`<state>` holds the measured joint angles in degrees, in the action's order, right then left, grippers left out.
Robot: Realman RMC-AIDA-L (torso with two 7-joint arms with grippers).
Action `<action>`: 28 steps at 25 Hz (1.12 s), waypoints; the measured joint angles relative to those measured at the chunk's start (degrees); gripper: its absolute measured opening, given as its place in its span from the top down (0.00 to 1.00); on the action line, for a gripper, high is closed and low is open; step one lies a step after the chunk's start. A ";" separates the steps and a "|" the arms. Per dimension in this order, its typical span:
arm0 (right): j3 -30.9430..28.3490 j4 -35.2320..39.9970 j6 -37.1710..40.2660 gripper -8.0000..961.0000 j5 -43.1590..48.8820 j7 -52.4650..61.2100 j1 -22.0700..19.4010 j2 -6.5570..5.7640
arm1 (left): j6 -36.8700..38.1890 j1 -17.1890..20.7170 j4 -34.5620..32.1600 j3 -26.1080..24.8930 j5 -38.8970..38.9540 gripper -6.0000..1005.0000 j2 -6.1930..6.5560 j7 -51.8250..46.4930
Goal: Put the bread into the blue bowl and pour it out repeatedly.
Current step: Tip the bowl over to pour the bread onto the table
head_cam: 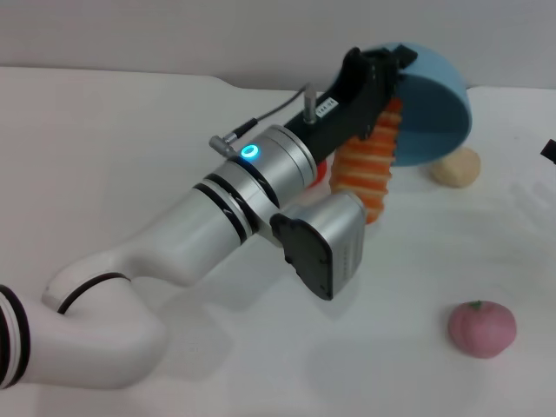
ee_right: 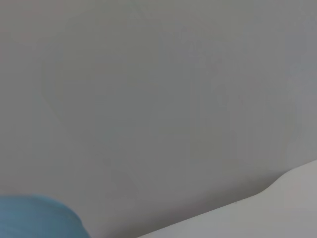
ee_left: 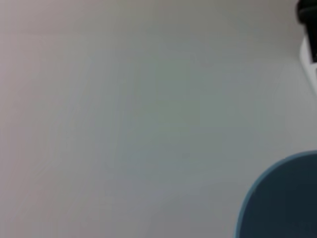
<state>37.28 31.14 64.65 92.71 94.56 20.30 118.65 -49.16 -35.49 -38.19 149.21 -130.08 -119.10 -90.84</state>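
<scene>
Bread, a long flat loaf with an orange ridged underside (head_cam: 369, 165), hung steeply from the tipped round light-blue plastic bowl (head_cam: 434, 104) near the white worktop's (head_cam: 130, 148) far edge. The left arm stretched across from the near left corner, its pincer (head_cam: 382, 65) clamped on the bowl's rim. The arm hid the loaf's upper end. The right pincer was out of sight.

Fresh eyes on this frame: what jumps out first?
The left arm reaches across mid-table, its hand at the rim of the tipped blue bowl held off the table. The bread hangs below it, orange underside showing. A pink ball sits at the near right, a beige lump behind the bowl.
</scene>
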 joint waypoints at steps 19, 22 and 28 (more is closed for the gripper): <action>-0.02 -1.53 -0.28 0.42 0.01 -0.69 0.61 0.04 | 0.23 2.80 -5.61 -8.38 13.22 0.96 0.30 -16.36; -0.02 -1.53 -0.24 0.42 0.01 -0.71 0.84 0.04 | 3.05 4.57 -9.01 -12.48 14.34 0.96 0.52 -20.00; 0.37 -1.53 -0.04 0.42 0.01 -0.73 1.40 0.03 | 23.39 7.09 -15.72 -25.75 15.72 0.96 0.61 -27.00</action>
<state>37.65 29.62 64.61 92.72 93.84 21.70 118.68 -25.77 -28.40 -53.92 123.46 -114.36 -118.48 -117.84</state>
